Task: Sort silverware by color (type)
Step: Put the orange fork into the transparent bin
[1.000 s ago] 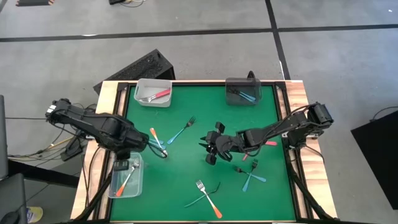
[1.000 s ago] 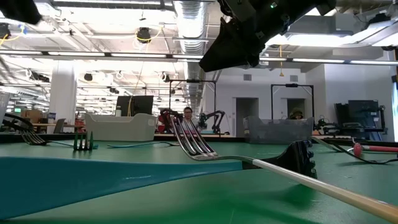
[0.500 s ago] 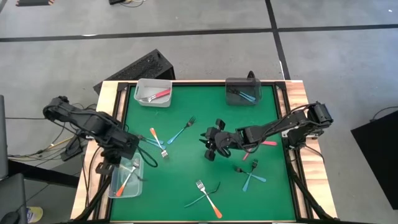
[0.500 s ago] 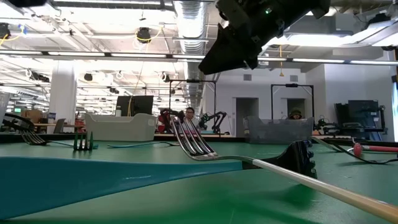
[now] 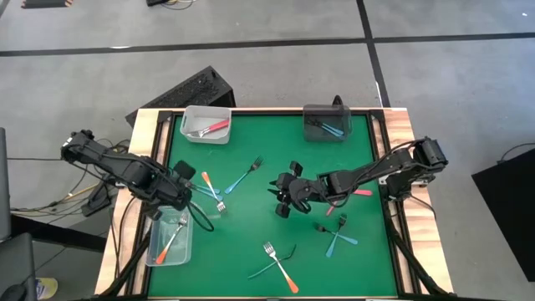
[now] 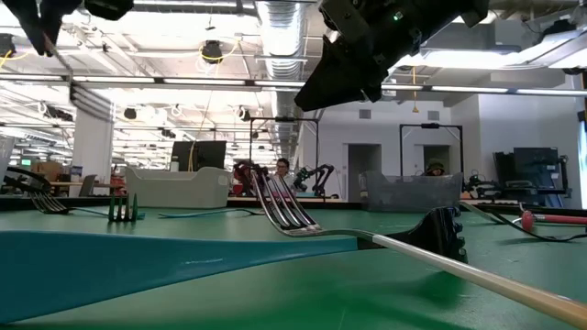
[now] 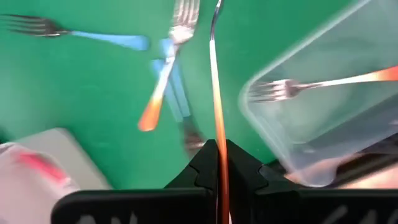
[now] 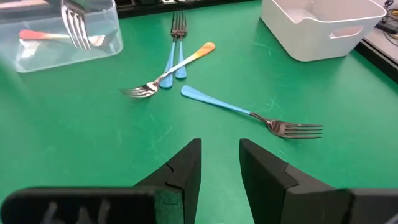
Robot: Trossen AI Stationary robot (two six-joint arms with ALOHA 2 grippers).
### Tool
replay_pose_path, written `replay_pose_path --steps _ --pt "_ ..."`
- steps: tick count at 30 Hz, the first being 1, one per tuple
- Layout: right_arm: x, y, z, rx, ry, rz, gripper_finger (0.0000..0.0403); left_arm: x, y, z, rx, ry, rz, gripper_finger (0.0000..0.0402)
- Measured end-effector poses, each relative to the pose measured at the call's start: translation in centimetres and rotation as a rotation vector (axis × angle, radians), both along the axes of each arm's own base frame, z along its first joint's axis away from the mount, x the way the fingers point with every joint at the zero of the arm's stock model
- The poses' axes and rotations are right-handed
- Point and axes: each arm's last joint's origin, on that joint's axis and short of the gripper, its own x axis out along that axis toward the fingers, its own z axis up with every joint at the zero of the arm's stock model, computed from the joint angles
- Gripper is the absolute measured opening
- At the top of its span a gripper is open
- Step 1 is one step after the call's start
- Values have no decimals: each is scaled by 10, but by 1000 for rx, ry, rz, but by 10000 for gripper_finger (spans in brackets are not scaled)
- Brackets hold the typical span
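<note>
Left wrist view: an orange fork (image 7: 216, 93) is pinched in the left pincer (image 7: 219, 163) beside a clear bin (image 7: 323, 112). The right pincer (image 8: 219, 163) is held spread above mid-surface (image 8: 124, 143).

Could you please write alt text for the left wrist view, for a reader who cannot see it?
The left gripper is shut on a thin orange-handled fork, held above the green table mat. Beside it stands a clear plastic bin containing another orange-handled fork. On the mat lie blue-handled forks and a third orange-handled one.
</note>
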Motion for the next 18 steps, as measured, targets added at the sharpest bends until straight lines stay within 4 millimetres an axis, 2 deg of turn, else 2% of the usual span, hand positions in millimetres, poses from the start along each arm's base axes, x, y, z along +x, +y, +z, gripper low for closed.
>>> replay_pose_path --steps 4,7,10,14,18 --pt "0 0 -1 -2 10 0 133 -2 1 0 16 28 -88 0" --pt "0 -1 0 -1 2 -3 133 -1 2 0 97 6 -146 0" --pt "0 -2 0 0 -1 -7 133 -1 3 2 122 -4 -154 0" --pt "0 -3 0 -1 1 -8 133 -3 -2 10 -95 29 -137 0" --pt "1 -4 0 -1 0 -12 133 -14 -7 17 -456 143 38 1"
